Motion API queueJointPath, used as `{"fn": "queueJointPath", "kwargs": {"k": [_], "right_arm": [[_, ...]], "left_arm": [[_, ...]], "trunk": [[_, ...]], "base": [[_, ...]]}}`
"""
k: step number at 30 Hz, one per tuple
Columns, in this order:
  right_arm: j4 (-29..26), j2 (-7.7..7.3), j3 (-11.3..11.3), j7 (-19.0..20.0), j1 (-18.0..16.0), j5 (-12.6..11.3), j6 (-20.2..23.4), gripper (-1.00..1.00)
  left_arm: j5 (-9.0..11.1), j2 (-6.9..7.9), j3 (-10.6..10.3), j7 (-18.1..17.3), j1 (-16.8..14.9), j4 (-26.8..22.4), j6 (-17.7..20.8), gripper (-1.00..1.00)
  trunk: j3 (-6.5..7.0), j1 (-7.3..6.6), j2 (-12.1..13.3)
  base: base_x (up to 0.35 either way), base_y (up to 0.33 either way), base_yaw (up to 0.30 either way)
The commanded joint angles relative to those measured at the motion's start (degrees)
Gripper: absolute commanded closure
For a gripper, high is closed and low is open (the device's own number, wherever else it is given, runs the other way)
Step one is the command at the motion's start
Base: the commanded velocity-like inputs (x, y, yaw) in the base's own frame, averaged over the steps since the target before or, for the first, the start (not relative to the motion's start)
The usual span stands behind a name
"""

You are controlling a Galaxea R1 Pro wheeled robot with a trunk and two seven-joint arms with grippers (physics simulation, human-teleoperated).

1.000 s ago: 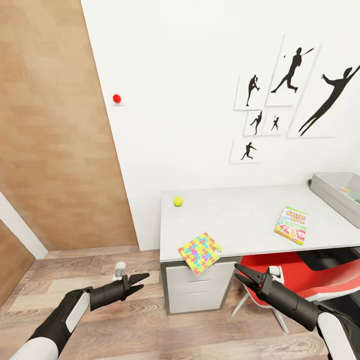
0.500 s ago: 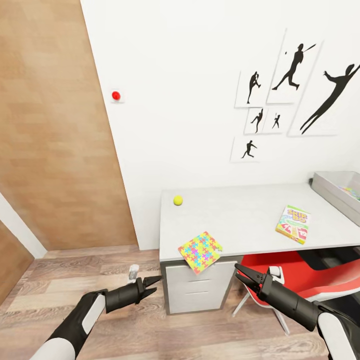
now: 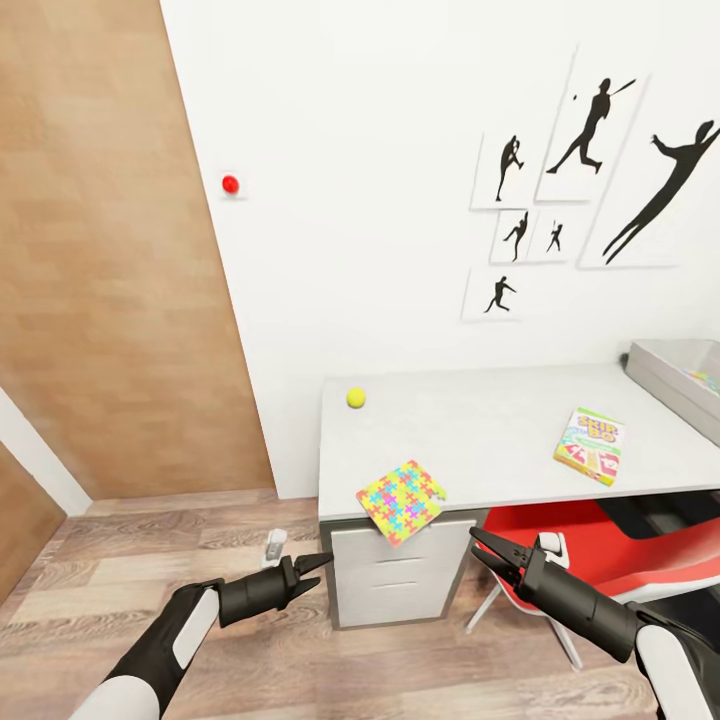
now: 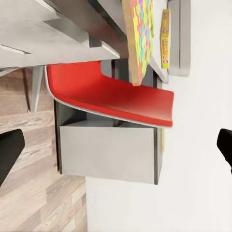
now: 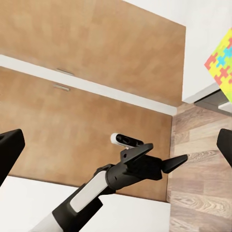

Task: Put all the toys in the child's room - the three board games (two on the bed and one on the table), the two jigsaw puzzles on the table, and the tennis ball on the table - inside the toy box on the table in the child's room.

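On the pale table (image 3: 480, 440) lie a small yellow-green tennis ball (image 3: 355, 398) near the back left corner, a multicolour jigsaw puzzle (image 3: 401, 502) overhanging the front left edge, and a SKIP-BO board game (image 3: 589, 446) further right. The grey toy box (image 3: 672, 380) stands at the table's right end, cut off by the frame, with something colourful inside. My left gripper (image 3: 315, 566) hangs open below the table edge, left of the drawers. My right gripper (image 3: 473, 543) is open just under the puzzle's corner. The left wrist view shows the puzzle (image 4: 137, 38) and game box (image 4: 165, 38) edge-on.
A red-and-white swivel chair (image 3: 600, 550) is tucked under the table beside my right arm. Grey drawers (image 3: 395, 580) sit below the puzzle. A wooden door (image 3: 110, 300) and a red wall button (image 3: 230, 184) are to the left. Plank floor (image 3: 150, 540) lies open at left.
My left arm has swung to the right, closer to the drawers. The right arm has stayed put. The view has shifted slightly.
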Motion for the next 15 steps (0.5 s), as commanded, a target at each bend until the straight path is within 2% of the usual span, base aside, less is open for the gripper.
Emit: {"fn": "queueJointPath", "kwargs": {"k": [1,12,15], "right_arm": [[0.0,0.02,-0.1,0.4,0.0,0.2,0.3,-1.0],[0.2,0.26,0.1,0.2,0.0,0.2,0.2,-1.0],[0.2,0.54,0.1,-1.8,0.0,0.6,0.1,-1.0]], "left_arm": [[0.2,-0.01,0.1,-0.1,0.0,0.0,0.3,-1.0],[0.4,0.12,0.1,-0.1,0.0,0.0,0.3,-1.0],[0.5,0.09,0.2,-0.2,0.0,0.0,0.3,-1.0]], "trunk": [[-0.25,0.23,-0.5],[-2.22,2.65,-4.9],[-2.76,3.31,-6.1]], "base": [[0.0,0.0,0.0],[0.0,0.0,0.0],[0.0,0.0,0.0]]}}
